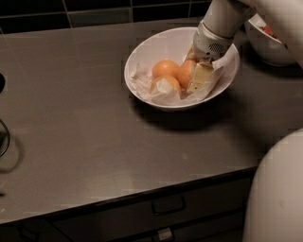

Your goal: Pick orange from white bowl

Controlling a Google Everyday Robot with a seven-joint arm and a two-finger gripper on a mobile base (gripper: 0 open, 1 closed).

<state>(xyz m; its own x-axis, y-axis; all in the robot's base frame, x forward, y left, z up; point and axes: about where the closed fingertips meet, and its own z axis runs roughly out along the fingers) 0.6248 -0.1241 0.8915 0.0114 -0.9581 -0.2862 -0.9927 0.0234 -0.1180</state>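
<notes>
A single camera looks steeply down across the dark worktop (94, 142) toward the tiled back wall (94, 9), at middling range. The white bowl (142, 61) lies upper centre. The gripper (194, 78) enters it from the upper right, and the robot's white body (279, 198) fills the lower right corner.
</notes>
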